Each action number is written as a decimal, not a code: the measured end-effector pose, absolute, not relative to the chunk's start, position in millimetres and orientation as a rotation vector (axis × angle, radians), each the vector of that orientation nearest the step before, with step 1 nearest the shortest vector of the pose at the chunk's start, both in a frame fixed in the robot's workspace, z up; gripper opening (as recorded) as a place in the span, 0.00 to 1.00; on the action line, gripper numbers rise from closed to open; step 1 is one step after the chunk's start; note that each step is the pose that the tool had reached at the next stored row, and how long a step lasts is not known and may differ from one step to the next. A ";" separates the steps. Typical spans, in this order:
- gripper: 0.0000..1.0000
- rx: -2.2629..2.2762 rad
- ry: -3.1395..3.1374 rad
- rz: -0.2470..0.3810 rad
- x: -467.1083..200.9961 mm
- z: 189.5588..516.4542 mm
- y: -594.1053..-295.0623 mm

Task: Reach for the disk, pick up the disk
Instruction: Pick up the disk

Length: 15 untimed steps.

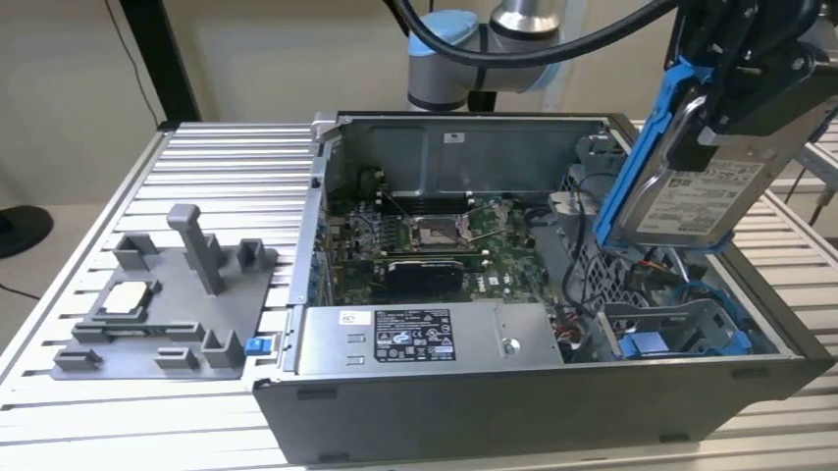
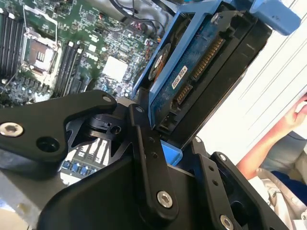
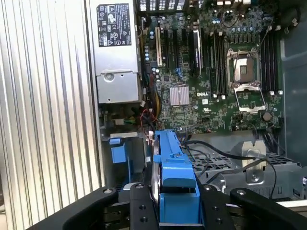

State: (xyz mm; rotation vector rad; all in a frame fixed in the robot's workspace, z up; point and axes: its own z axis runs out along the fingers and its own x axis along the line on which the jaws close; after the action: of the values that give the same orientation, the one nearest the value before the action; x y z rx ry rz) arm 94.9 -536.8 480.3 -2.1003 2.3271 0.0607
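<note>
So in the exterior view the gripper (image 1: 747,93) has the disk (image 1: 692,186) pinched and hanging tilted in the air above the open computer case (image 1: 524,392), over toward the exterior view's right — white label facing out, blue bracket (image 1: 645,147) along its edge. A grey fixture tray (image 1: 157,304) sits on the table (image 1: 223,157) on the exterior view's left. Second wrist view: black fingers (image 2: 144,158) clamp the disk (image 2: 192,72) edge-on, motherboard (image 2: 72,48) behind, and a person's arm (image 2: 273,143) beside. First wrist view — jaws squeezed on the bracket (image 3: 175,182), power supply (image 3: 115,52) beyond.
</note>
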 end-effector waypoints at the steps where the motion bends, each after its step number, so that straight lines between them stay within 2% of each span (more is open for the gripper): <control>1: 0.00 -2.100 2.327 0.061 95.0 480.2 -539.0; 15: 0.00 -2.100 2.327 0.065 105.0 479.3 -566.1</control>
State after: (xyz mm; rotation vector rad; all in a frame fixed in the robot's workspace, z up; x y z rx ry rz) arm 105.0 -566.1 479.3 -2.1004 2.3271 0.0652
